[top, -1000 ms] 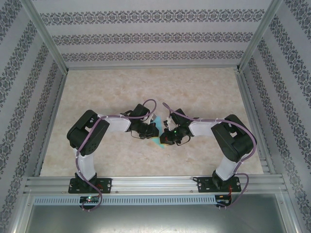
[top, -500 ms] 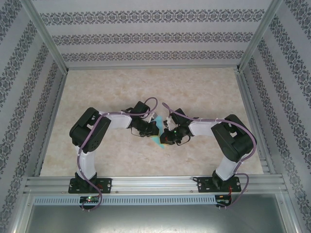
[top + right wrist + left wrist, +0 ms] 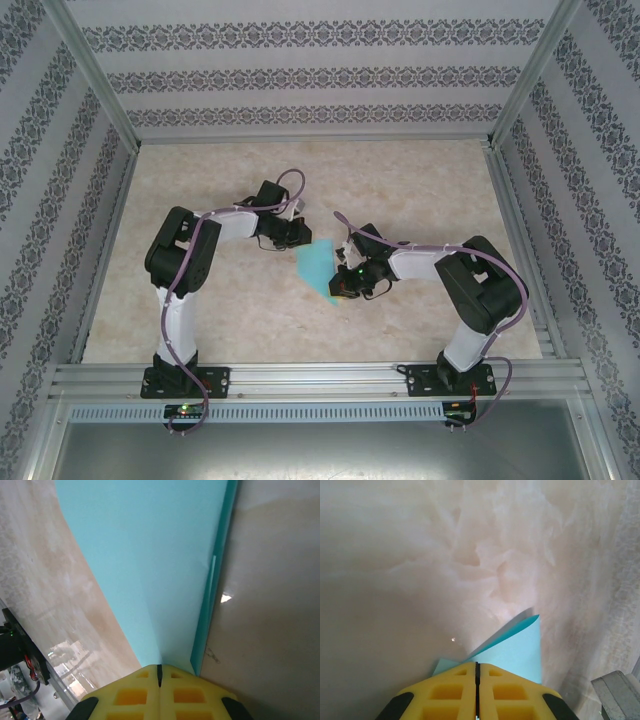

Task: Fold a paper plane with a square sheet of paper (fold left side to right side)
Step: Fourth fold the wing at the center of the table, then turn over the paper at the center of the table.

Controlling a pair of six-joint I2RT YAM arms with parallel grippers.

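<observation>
my left fingers (image 3: 495, 682) are pressed together on a corner of the paper (image 3: 318, 268). my right fingers (image 3: 175, 682) are clamped on its opposite end. the paper, folded, spans between them over the middle of the counter (image 3: 430, 180), one flap lifting.

square sheet of paper (image 3: 318, 265) | turquoise, folded, creased | mid-table
</observation>
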